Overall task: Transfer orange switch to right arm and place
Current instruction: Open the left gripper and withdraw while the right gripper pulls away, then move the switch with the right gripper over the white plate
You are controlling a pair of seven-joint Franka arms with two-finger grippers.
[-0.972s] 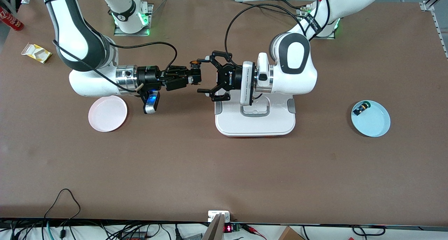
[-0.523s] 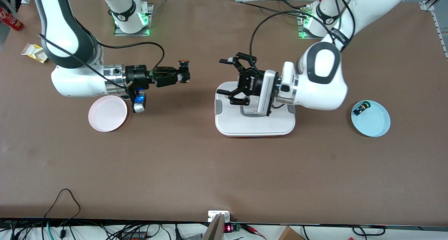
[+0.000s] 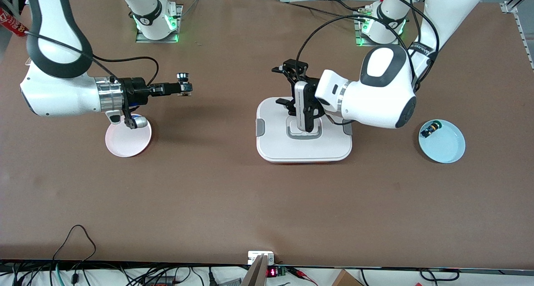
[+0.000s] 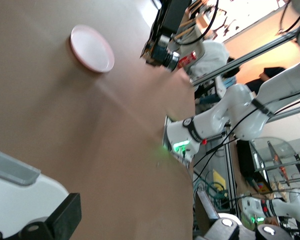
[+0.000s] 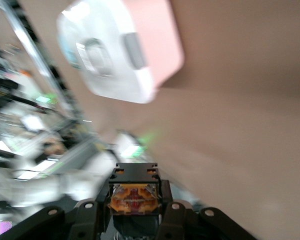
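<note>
Front view: the right gripper (image 3: 185, 89) is clamped on the orange switch (image 3: 183, 82), above bare table beside the pink plate (image 3: 119, 146), which lies toward the right arm's base. The left gripper (image 3: 288, 86), jaws apart and empty, hangs over the white box (image 3: 303, 146).

Left wrist view: the pink plate (image 4: 92, 49) lies near the right gripper (image 4: 160, 52).

Right wrist view: the switch (image 5: 134, 196) sits crosswise between the fingertips.

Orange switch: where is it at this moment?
The orange switch is held in the right end effector, up in the air over bare table toward the right arm's end, with the pink plate its closest neighbour.
</note>
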